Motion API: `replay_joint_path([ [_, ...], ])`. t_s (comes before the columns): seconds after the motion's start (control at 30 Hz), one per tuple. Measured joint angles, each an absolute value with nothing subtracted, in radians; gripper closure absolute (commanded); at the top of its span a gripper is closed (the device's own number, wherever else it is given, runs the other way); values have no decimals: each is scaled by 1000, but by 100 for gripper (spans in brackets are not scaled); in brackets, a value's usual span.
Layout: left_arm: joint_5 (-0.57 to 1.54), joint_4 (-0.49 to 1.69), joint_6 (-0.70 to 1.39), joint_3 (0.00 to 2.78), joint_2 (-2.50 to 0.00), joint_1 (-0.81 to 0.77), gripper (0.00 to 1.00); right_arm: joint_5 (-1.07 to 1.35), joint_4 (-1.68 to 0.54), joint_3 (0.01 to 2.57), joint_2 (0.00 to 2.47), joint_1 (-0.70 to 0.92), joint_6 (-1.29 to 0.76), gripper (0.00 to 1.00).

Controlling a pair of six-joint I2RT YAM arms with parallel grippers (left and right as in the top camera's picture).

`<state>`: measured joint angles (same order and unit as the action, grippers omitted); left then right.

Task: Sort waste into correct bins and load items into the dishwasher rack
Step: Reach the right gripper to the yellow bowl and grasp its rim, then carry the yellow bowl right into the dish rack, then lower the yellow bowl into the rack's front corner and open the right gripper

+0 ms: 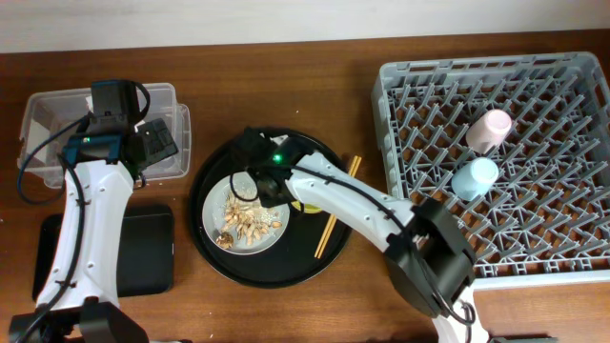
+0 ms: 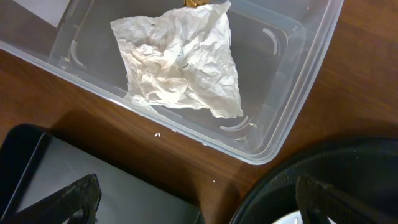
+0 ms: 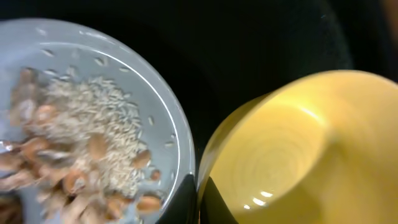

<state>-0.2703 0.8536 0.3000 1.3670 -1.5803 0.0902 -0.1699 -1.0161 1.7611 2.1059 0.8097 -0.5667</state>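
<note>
Left jaws wide apart, empty, right jaws shut, blurred dark tip by yellow bowl point(image 3: 292, 149)

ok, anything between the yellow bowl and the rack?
Only the chopsticks, lying across the round black tray's right edge between the yellow bowl and the dishwasher rack. They lie flat, so a lifted carry should probably clear them.

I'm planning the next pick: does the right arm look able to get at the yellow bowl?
Likely yes: the right gripper sits at the rim of the yellow bowl, beside the grey plate, nothing covering it.
</note>
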Motion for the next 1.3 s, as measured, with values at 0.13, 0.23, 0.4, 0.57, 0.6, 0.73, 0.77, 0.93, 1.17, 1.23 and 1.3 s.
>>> replay_joint_path([
  [0.13,-270,853,300,1367,-1580,90,1,-238,-1236,1916,1925,671,-551,96],
  [0.23,-270,854,300,1367,-1580,90,1,-191,-1291,1921,1827,451,-520,96],
  [0.4,-270,853,300,1367,-1580,90,1,169,-1541,1928,1810,61,-387,96],
  [0.57,-270,853,300,1367,-1580,90,1,156,-1693,1928,1765,27,-327,96],
  [0.6,-270,853,300,1367,-1580,90,1,157,-1693,1928,1757,27,-316,96],
  [0.73,-270,853,300,1367,-1580,90,1,168,-1693,1905,1668,27,-279,96],
  [0.77,-270,852,300,1367,-1580,90,1,168,-1693,1888,1638,27,-277,96],
  [0.93,-270,852,300,1367,-1580,90,1,213,-1592,1690,1600,-6,-228,96],
  [1.17,-270,854,300,1367,-1580,90,1,889,-1694,1575,1602,-193,379,96],
  [1.23,-270,852,300,1367,-1580,90,1,946,-1669,1452,1600,-201,441,96],
  [1.3,-270,851,300,1367,-1580,90,1,1023,-1566,1276,1598,-247,474,95],
])
